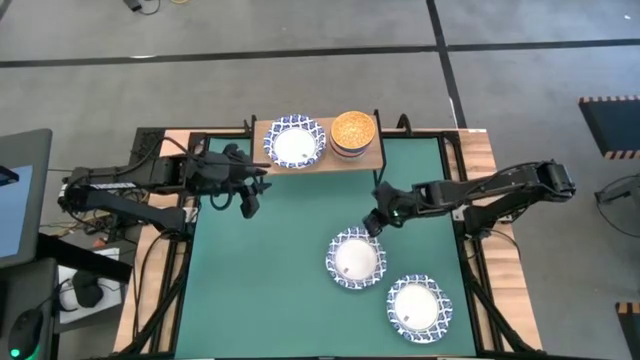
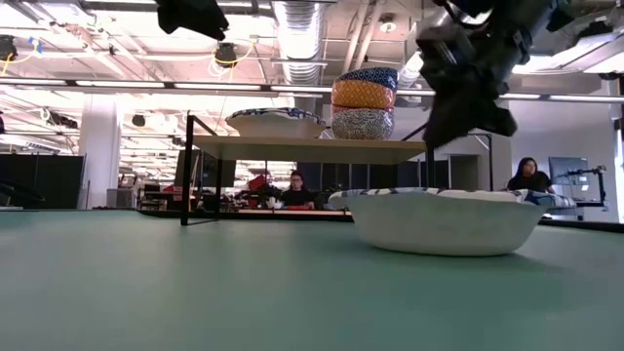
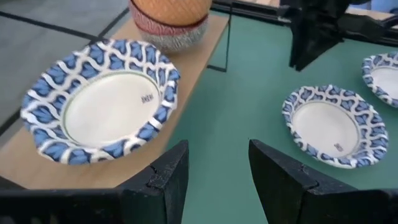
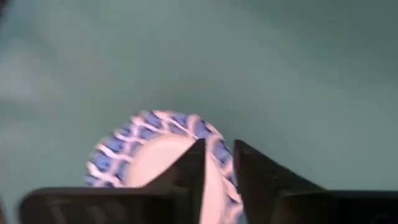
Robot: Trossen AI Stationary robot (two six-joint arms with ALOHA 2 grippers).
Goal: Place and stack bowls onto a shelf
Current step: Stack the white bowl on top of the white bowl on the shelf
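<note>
- On the green bench [image 1: 260, 290], nearest the front edge, sits a white round bowl with a blue lattice rim [image 1: 418, 307].
- A second like bowl [image 1: 355, 259] lies just behind; the right gripper [image 1: 373, 224] hovers at its far rim, jaws slightly parted, holding nothing.
- The left gripper [image 1: 250, 203] waits, jaws open, near the shelf.
- The low wooden-topped shelf [image 1: 316, 159] carries a third lattice bowl [image 1: 295, 142] beside a stack of small bowls topped yellow-orange [image 1: 352, 130].

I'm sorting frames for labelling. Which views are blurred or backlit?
Right wrist view: motion-smeared, the blue-lattice-rimmed white bowl and green table soft. Low view: bright ceiling lights leave the right gripper a dark silhouette, while the near white bowl reads clearly. High and left wrist views: evenly lit, sharp.
</note>
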